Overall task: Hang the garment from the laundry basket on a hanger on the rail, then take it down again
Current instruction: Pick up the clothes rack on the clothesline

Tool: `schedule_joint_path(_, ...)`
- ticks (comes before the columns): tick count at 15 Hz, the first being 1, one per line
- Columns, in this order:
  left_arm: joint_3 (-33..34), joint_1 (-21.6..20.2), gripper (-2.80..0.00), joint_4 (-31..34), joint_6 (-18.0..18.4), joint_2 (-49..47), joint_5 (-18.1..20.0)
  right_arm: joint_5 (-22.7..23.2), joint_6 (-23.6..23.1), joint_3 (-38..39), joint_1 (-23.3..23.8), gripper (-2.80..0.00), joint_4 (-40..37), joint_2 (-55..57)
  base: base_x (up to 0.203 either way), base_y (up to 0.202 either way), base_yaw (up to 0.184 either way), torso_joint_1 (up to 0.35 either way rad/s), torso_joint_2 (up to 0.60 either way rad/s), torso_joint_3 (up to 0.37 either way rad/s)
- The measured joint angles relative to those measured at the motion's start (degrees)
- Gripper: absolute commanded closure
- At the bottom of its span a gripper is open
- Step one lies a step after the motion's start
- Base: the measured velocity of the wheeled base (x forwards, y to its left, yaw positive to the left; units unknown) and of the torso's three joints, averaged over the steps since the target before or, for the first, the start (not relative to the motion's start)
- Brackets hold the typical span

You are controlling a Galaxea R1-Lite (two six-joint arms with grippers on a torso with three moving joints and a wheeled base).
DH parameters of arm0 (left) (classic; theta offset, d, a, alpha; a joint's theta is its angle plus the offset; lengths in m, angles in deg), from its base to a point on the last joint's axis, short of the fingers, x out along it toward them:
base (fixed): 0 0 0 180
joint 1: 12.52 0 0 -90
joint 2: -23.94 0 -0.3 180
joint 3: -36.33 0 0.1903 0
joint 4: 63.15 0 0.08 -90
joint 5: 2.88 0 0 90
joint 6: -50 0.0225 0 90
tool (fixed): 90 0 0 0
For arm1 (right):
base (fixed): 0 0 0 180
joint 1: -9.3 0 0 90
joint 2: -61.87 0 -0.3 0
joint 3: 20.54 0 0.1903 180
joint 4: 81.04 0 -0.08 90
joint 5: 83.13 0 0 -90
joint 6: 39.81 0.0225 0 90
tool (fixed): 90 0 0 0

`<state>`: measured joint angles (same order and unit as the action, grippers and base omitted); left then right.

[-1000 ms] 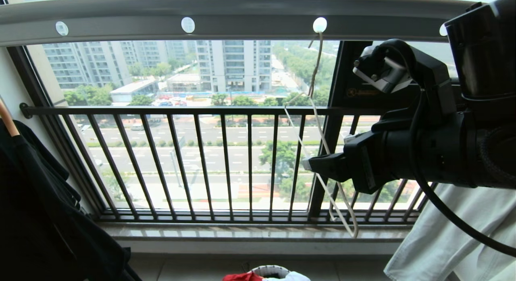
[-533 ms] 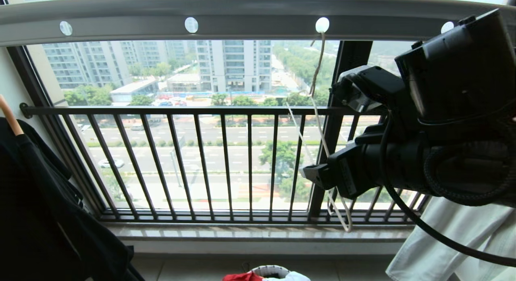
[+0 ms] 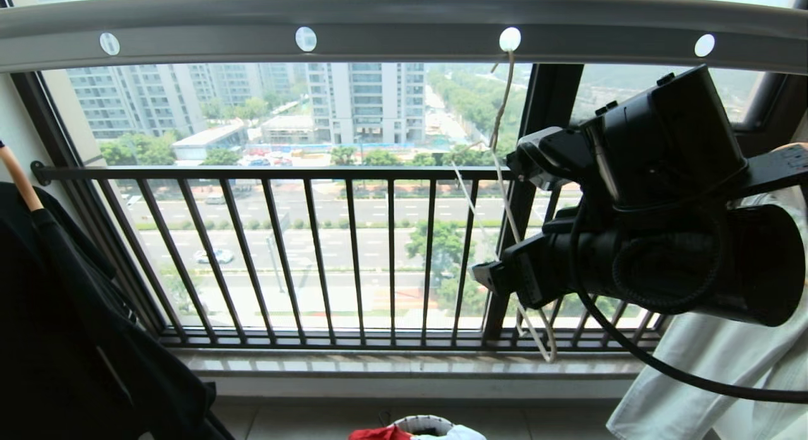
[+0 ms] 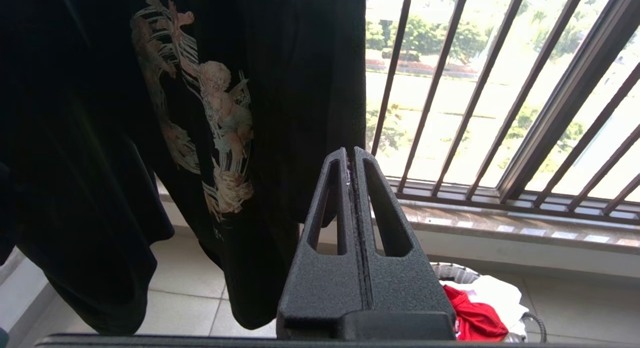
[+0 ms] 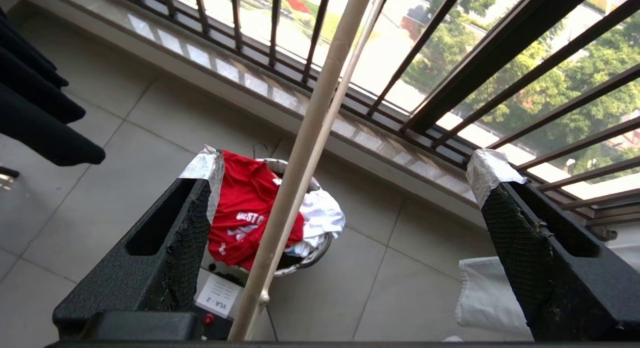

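Fingers of right gripper spread around hanger, left gripper pressed together, garment half hidden in laundry basket

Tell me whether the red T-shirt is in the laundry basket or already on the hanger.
In the basket. The red T-shirt lies crumpled over the laundry basket rim on the floor; the white hanger hangs bare from the rail.

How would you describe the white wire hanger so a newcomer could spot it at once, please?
Find the grey overhead rail with round white holes. The white wire hanger hangs bare from its third hole from the left, beside the open right gripper; unlike the wooden hanger, it carries nothing.
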<state>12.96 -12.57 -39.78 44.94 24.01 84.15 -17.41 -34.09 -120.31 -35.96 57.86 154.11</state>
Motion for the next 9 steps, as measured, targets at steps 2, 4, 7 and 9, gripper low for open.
schedule_joint_path(2, 0.0, 0.0, 0.0, 0.0, 0.0, 0.0, 0.0, 0.0, -0.1, 0.0, 1.3, -2.8, 0.1, 0.6, 0.0, 0.0, 0.0, 0.0, 0.0, 0.0)
schedule_joint_path(4, 0.0, 0.0, 0.0, 0.0, 0.0, 0.0, 0.0, 0.0, -0.3, 0.0, 2.4, -2.8, 0.1, 1.0, 0.0, 0.0, 0.0, 0.0, 0.0, 0.0)
schedule_joint_path(7, 0.0, 0.0, 0.0, 0.0, 0.0, 0.0, 0.0, 0.0, -0.4, 0.0, 3.3, -2.8, 0.1, 1.1, 0.0, 0.0, 0.0, 0.0, 0.0, 0.0)
schedule_joint_path(9, 0.0, 0.0, 0.0, 0.0, 0.0, 0.0, 0.0, 0.0, -0.4, 0.0, 3.4, -2.8, 0.1, 1.1, 0.0, 0.0, 0.0, 0.0, 0.0, 0.0)
